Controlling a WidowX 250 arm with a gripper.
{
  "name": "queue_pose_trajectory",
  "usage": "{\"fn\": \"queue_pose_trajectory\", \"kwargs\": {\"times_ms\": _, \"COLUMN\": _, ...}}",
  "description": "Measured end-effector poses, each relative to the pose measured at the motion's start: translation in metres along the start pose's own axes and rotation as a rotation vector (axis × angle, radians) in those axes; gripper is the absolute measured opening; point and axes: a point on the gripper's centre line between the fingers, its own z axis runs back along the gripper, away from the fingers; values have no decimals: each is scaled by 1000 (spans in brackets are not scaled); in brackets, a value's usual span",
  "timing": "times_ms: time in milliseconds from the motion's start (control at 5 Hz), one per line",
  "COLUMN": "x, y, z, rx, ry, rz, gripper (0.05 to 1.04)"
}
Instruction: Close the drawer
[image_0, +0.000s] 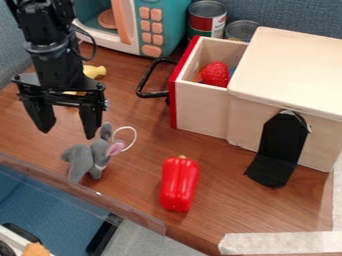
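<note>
- The single black two-finger gripper (68, 131) hangs at the view's left, its fingers apart with nothing between them.
- The pale wooden drawer with a red front panel (202, 110) juts partway out of the pale wooden box (287, 70), right of the gripper and slightly farther up the view.
- Its sliding axis runs roughly left to right across the view; the black curved handle (152, 94) faces the gripper's side. The gripper is therefore already on the pushing side, and closing likely calls for a rightward push against handle or panel.
- Counted: one drawer, one handle, one box; inside the drawer, one red toy strawberry (215, 74).
- Around them: two metal cans (206, 20), one red plastic pepper (179, 184), one grey plush animal (82, 157), one teal toy microwave (175, 22), one black angled bracket (281, 135) against the box.
</note>
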Motion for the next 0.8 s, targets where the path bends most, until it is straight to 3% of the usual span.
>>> {"fn": "queue_pose_trajectory", "kwargs": {"times_ms": 200, "x": -1, "y": -1, "z": -5, "rx": -3, "ry": 24, "rz": 4, "gripper": 1000}}
{"fn": "queue_pose_trajectory", "kwargs": {"times_ms": 400, "x": 18, "y": -13, "z": -2, "rx": 2, "ry": 76, "rz": -22, "gripper": 1000}}
{"fn": "queue_pose_trajectory", "kwargs": {"times_ms": 600, "x": 66, "y": -22, "z": 3, "rx": -20, "ry": 107, "rz": 21, "gripper": 1000}}
{"fn": "queue_pose_trajectory", "kwargs": {"times_ms": 800, "x": 114, "y": -31, "z": 10, "rx": -45, "ry": 78, "rz": 73, "gripper": 1000}}
